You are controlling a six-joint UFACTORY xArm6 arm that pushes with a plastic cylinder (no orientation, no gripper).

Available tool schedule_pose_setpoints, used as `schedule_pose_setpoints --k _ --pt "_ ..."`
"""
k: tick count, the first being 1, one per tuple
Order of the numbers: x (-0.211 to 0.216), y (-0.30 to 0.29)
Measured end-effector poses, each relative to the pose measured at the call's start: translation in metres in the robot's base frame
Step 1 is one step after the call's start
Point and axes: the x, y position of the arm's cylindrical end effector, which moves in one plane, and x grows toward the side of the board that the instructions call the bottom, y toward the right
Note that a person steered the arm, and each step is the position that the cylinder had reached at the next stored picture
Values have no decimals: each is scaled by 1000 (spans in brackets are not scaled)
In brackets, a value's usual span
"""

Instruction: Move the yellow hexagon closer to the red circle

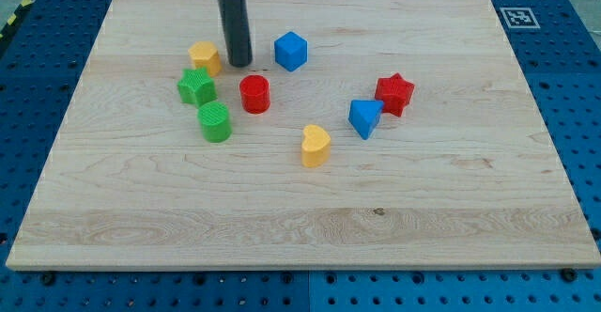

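Observation:
The yellow hexagon (205,57) lies in the board's upper left part. The red circle (254,94) lies a little below and to the right of it, with a gap between them. My tip (239,64) stands just right of the yellow hexagon, very close to its right side, and above the red circle. The tip does not touch the hexagon.
A green star (196,87) sits just below the yellow hexagon and a green circle (215,122) below that. A blue cube (291,51) lies right of my tip. A yellow heart (315,146), a blue triangle (364,117) and a red star (395,94) lie further right. The wooden board (310,227) ends at blue pegboard.

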Motion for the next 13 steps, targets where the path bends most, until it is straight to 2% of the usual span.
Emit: schedule_pose_setpoints --k 1,2,3,4,5,6,7,9,13 --pt "-26 -10" --pt "-31 -38" --pt "-29 -89" --pt "-16 -110" --pt "8 -108" --pt "12 -106" --pt "12 -101" --pt "11 -56" --pt "11 -43"
